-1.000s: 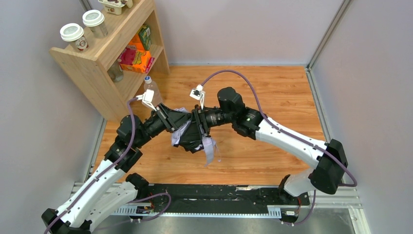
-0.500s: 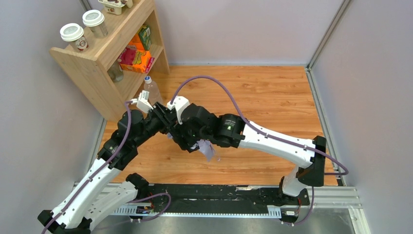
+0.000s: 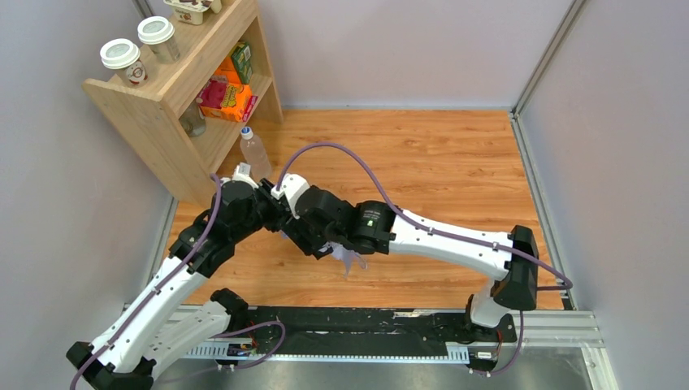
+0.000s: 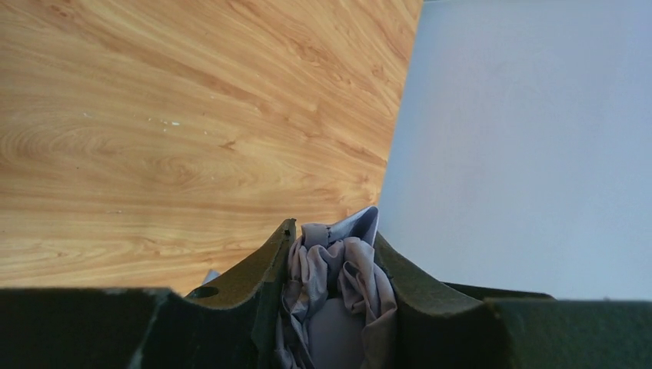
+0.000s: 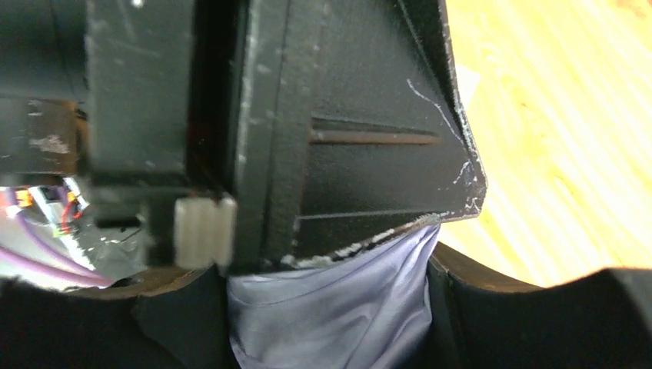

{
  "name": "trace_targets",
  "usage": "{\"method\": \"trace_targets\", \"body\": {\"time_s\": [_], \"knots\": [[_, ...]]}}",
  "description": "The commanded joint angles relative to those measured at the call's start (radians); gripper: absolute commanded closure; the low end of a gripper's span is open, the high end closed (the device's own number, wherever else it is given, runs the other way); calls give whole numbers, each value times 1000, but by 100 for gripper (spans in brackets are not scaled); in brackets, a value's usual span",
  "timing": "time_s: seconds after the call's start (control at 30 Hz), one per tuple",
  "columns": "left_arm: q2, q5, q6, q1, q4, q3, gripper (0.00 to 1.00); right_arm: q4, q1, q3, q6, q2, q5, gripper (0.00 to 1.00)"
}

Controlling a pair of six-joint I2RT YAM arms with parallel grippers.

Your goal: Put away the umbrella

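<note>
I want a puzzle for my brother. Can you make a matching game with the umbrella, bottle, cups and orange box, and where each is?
1 umbrella
2 bottle
3 cups
4 orange box

A on top of the shelf
B inside the shelf
C gripped by the left end effector and right end effector
D standing beside the shelf

Pairs: 1-C, 2-D, 3-A, 4-B

The umbrella (image 4: 338,280) is soft, wrinkled matt cloth and the table (image 4: 154,115) smooth, faintly glossy wood grain
</note>
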Motion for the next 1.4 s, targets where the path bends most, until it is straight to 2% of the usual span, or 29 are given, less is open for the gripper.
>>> {"method": "trace_targets", "body": {"time_s": [0.0,0.03,0.07,0.1,0.2,0.37,0.63,0.7,0.77,0.8,0.83,0.87,0.9,0.97,1.0,1.07,1.13,1.17,1.3,1.37], "knots": [[-40,41,-15,-4,88,17,65,178,-94,-104,-15,-111,-226,100],[-66,31,23,-3,93,16,54,233,-131,-158,19,-146,-353,100],[-83,16,38,-3,122,0,35,281,-168,-201,42,-176,-455,100],[-112,13,67,-3,143,-27,30,339,-192,-247,81,-206,-548,100],[-163,51,88,-3,311,-119,29,445,-261,-317,158,-254,-776,100],[-158,177,26,-3,632,-274,28,606,-332,-402,289,-280,-1012,100],[-41,252,97,-3,640,-190,28,736,-340,-397,390,-260,-1186,100],[-26,272,92,-3,659,-190,35,733,-338,-390,392,-263,-1201,100],[-11,297,72,-3,727,-205,56,716,-340,-379,390,-257,-1197,100],[1,312,57,-3,752,-221,74,710,-341,-374,390,-256,-1195,100],[2,314,54,-3,783,-225,82,700,-340,-371,392,-256,-1186,100],[2,311,55,-3,786,-225,96,688,-341,-365,389,-257,-1172,100],[-9,304,66,-3,772,-224,100,647,-343,-359,380,-260,-1143,100],[-37,263,93,-3,737,-218,100,552,-341,-330,352,-263,-1039,100],[-52,227,97,-3,711,-221,100,510,-338,-315,334,-263,-1001,95],[-98,168,112,-3,737,-244,100,432,-311,-292,327,-263,-889,76],[-123,131,124,-3,754,-257,100,375,-286,-269,321,-260,-803,70],[-126,131,150,-3,761,-253,100,364,-285,-267,338,-260,-789,60],[-115,179,201,-3,875,-290,100,374,-283,-285,352,-282,-827,37],[-146,142,204,-3,935,-336,100,364,-285,-287,337,-288,-859,30]]}}
